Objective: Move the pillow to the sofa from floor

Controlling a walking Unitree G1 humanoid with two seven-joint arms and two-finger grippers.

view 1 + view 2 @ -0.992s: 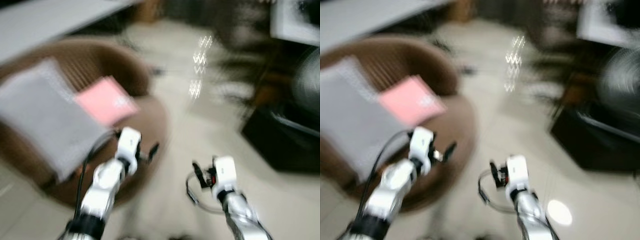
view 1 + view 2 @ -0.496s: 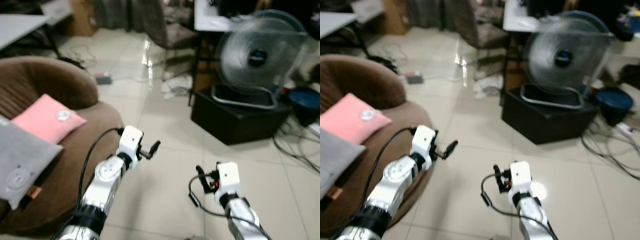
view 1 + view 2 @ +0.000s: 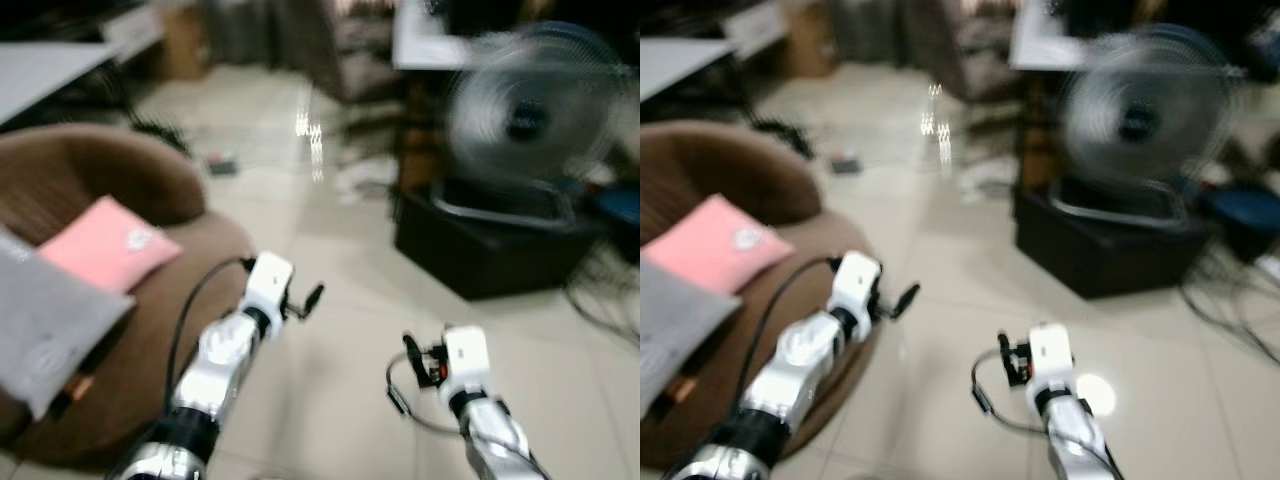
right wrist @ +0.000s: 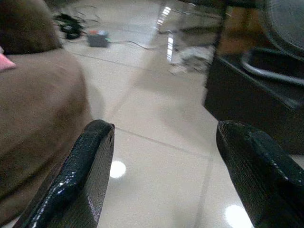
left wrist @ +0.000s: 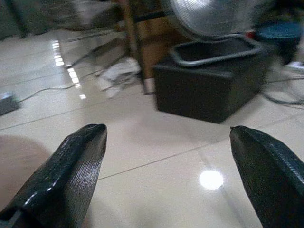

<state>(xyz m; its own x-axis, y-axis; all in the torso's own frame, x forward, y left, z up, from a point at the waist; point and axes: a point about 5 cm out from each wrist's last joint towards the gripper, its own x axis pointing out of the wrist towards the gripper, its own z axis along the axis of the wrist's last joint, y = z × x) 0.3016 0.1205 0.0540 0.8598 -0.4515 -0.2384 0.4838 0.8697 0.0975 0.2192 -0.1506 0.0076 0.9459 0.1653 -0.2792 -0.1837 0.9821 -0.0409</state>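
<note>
Apparently search step. Left gripper (image 5: 166, 156) and right gripper (image 4: 164, 164) both spread wide, empty, over bare floor (image 3: 350, 330). Pink pillow (image 3: 108, 245) and grey pillow (image 3: 50, 330) lie on brown sofa (image 3: 190, 240); floor pillow unseen. Next: turn, scan.

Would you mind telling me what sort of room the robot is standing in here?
Probably a lived-in living room: a round brown upholstered sofa holding a pink pillow and a grey pillow, a standing electric fan on a black box, and glossy tiled floor.
</note>
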